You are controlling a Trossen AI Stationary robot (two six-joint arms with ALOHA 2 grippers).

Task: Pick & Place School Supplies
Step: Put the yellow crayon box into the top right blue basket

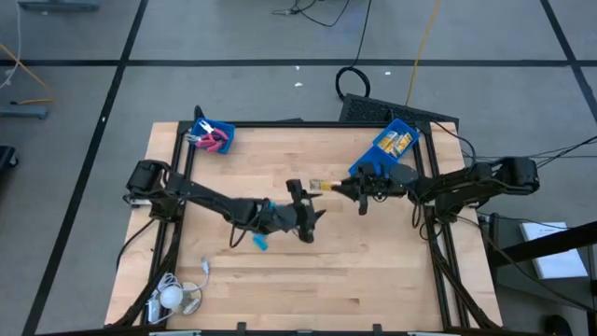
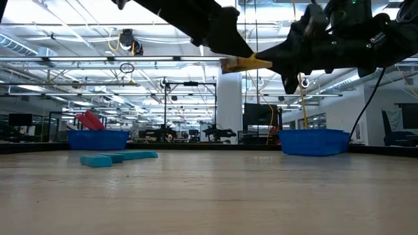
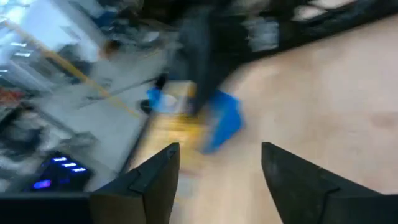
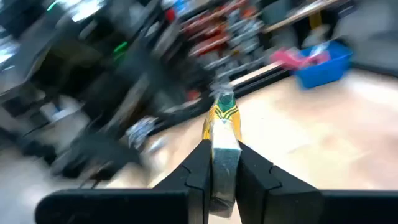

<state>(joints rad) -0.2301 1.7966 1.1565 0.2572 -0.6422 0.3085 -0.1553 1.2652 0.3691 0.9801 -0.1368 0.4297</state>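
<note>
My right gripper (image 1: 336, 186) is shut on a yellow-orange packet (image 1: 320, 185) above the table's middle; the packet also shows in the low view (image 2: 243, 63), high above the tabletop. My left gripper (image 1: 312, 207) hangs open and empty just on the near side of the packet, its fingers (image 3: 155, 171) spread. Light-blue oblong pieces (image 1: 259, 241) lie flat on the table below the left arm and show in the low view (image 2: 98, 160). Red and pink scissors (image 1: 210, 140) lie in the far-left blue bin (image 1: 224, 131). More yellow packets (image 1: 399, 143) lie in the far-right blue bin (image 1: 378, 142). My right gripper pinches one end of the yellow-orange packet (image 4: 222, 142) between its two fingers. The fingers come about level from the table's right and lie along the packet. The rest of the packet sticks out past the fingertips toward the table's left, lifted clear of the table.
A white round object with a cord (image 1: 173, 297) lies at the near left corner. A black frame (image 1: 280, 122) runs along the table's far edge and sides. Bare wood lies along the near side of the table (image 1: 354, 280).
</note>
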